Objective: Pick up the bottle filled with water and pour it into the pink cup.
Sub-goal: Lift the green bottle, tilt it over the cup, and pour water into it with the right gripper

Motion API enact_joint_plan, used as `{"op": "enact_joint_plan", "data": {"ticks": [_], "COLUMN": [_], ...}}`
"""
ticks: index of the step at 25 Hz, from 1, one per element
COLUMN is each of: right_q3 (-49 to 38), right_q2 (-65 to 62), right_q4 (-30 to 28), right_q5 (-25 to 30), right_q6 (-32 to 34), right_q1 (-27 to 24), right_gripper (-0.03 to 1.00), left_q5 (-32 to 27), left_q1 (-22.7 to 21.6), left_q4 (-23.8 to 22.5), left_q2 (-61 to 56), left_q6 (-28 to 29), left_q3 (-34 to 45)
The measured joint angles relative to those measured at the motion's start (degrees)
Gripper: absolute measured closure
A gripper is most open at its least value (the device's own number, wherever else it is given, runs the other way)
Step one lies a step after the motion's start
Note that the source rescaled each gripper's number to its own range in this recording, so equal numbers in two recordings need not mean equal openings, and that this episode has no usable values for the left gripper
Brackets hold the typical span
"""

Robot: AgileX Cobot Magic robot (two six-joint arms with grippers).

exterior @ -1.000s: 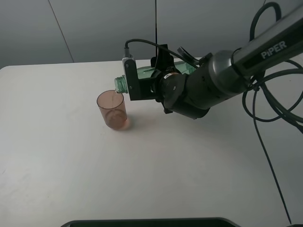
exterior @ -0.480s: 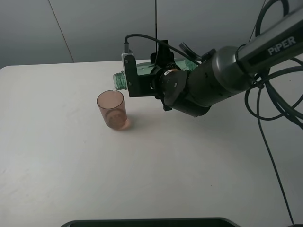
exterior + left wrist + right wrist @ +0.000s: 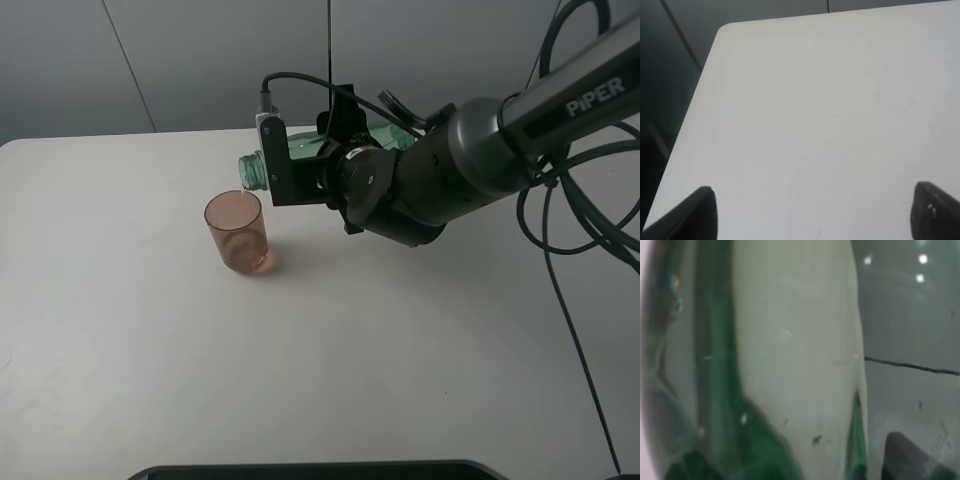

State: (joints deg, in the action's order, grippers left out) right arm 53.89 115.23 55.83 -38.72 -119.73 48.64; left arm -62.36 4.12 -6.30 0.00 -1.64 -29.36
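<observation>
right jaws gripping see-through green bottle (image 3: 253, 173) (sideways), left jaws seemingly apart, tapered pink cup (image 3: 238, 232)

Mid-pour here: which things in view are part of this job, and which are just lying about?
In the job:
bottle, tipped on its side, mouth by the cup's rim
pink cup, upright on the table
right gripper, jaws shut on the bottle

Just about:
left gripper, jaws open, holding nothing
dark object at the near edge
cables
</observation>
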Motion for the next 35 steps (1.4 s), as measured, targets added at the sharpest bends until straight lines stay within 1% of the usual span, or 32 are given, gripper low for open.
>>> {"op": "enact_joint_plan", "data": {"ticks": [35], "right_q3": [0.00], "right_q2": [0.00], "right_q4": [-5.56], "right_q5": [-0.35], "right_q6": [0.00], "right_q1": [0.00], "right_gripper": [0.96], "left_q5": [0.00], "left_q1": [0.00], "left_q4": [0.00], "left_q2": [0.00], "left_q6": [0.00], "left_q3": [0.00]}}
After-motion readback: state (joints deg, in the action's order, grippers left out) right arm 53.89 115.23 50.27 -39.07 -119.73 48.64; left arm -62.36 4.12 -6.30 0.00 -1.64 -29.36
